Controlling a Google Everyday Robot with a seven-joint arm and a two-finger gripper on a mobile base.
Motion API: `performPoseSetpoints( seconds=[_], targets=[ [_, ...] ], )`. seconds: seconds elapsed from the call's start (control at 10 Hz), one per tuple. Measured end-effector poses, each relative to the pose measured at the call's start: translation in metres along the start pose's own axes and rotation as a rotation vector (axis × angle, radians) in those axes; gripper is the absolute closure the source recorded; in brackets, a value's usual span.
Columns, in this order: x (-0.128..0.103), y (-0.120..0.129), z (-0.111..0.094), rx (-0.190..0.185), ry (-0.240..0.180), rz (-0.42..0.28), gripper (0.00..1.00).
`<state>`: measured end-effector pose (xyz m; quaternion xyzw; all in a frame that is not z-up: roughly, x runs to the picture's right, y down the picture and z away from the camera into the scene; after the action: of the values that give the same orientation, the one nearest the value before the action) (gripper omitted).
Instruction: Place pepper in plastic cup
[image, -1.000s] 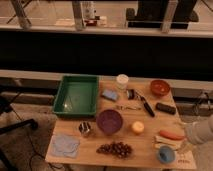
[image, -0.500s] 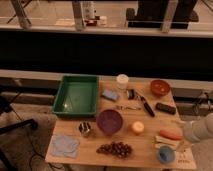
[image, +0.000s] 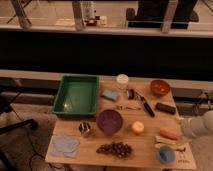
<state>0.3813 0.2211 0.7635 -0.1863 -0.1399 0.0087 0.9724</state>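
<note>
One gripper (image: 184, 128): at the left tip of a white arm (image: 201, 125) that enters from the right edge of the frame; it sits low on the right, above the right end of the table.
claw: spread wide, with nothing between the fingers.
pepper (image: 169, 134): red-orange and slender, lying flat on the table just left of the gripper; whether the two touch cannot be told.
plastic cup (image: 165, 154): light blue, upright at the lower right corner of the table, below the pepper and near it, apart from the gripper.
table (image: 145, 152): pale wood, filling the lower middle of the frame.
green tray (image: 76, 95): at the upper left of the table.
purple bowl (image: 109, 121): in the middle of the table, below the right side of the tray.
metal cup (image: 85, 129): just left of the purple bowl.
yellow-orange round object (image: 137, 128): right of the purple bowl, between it and the pepper.
white cup (image: 122, 81): at the table's far edge, right of the tray.
brown bowl (image: 160, 87): at the upper right corner of the table.
blue cloth (image: 65, 144): at the lower left corner.
grapes (image: 115, 148): a dark bunch below the purple bowl, near the front edge.
</note>
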Motion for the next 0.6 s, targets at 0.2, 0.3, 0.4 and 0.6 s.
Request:
performPoseSetpoints(
  seconds=[0.2, 0.3, 0.4, 0.6],
  targets=[
    [-0.002, -0.01, 0.006, 0.012, -0.006, -0.056, 0.2],
    [-0.003, -0.012, 0.009, 0.014, -0.008, -0.073, 0.2],
    [-0.003, -0.015, 0.011, 0.018, -0.008, -0.088, 0.2],
    [-0.004, -0.021, 0.017, 0.024, -0.006, -0.116, 0.2]
  ],
)
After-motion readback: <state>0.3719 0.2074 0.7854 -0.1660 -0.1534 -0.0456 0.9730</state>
